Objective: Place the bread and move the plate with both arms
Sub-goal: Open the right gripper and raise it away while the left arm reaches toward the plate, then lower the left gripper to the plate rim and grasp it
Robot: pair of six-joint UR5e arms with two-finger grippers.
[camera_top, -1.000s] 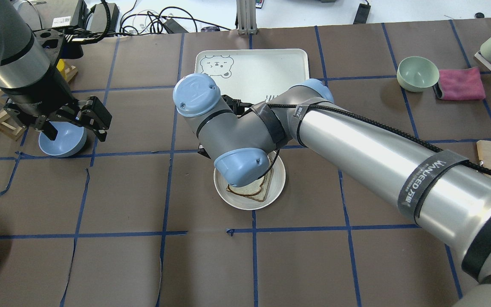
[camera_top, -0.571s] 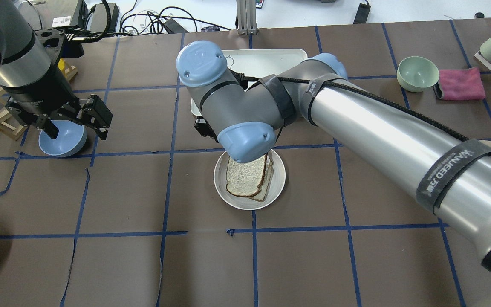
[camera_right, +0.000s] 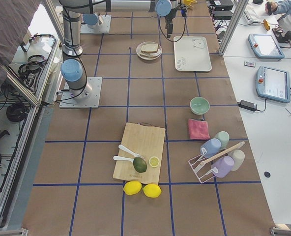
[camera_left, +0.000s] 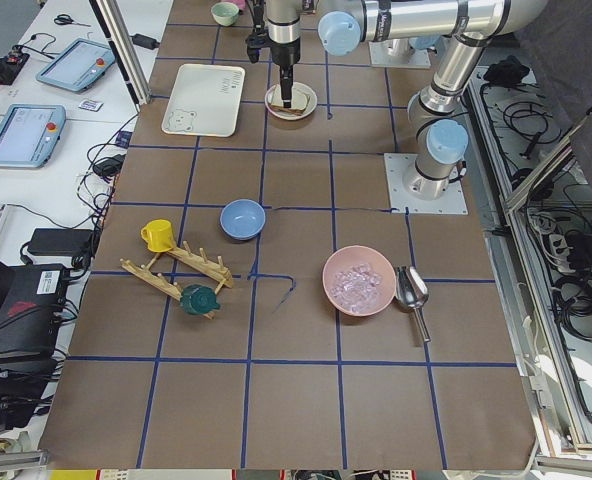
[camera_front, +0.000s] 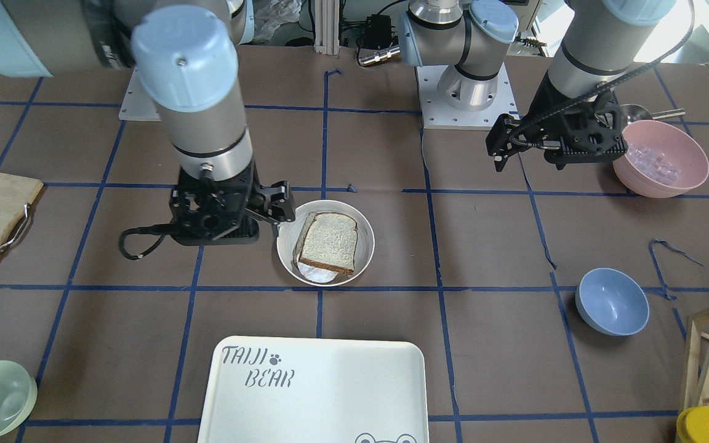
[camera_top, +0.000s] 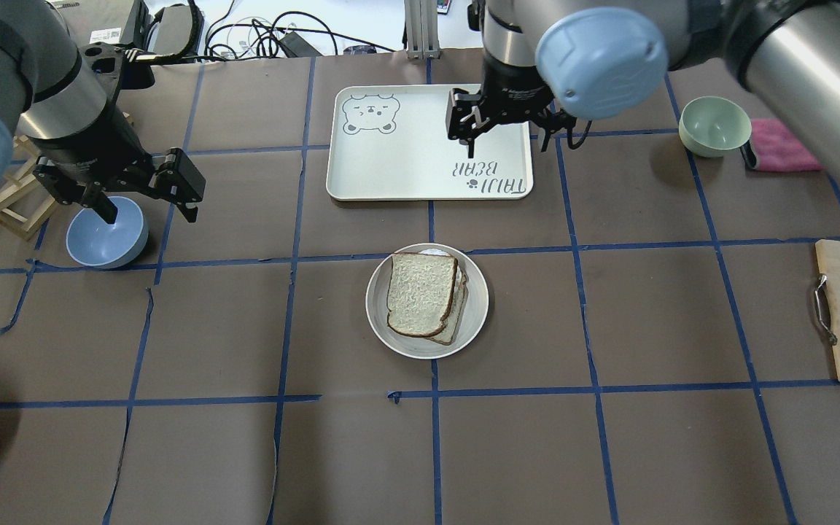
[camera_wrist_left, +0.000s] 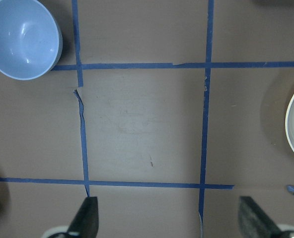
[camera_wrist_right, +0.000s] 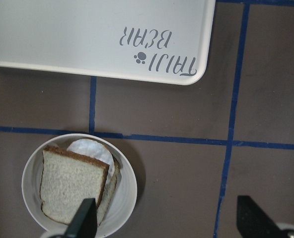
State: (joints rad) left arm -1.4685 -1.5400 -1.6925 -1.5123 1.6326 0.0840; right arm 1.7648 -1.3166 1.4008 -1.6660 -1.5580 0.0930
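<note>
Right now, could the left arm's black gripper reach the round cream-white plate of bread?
Probably yes: the left gripper hangs open, and only bare brown table lies between it and the plate.

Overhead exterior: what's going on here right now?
The bread lies on the plate at mid-table, stacked on another slice. Both claws are open and empty: the right claw hangs high near the tray, and the left claw hovers by the blue bowl. Nothing touches the plate.
</note>
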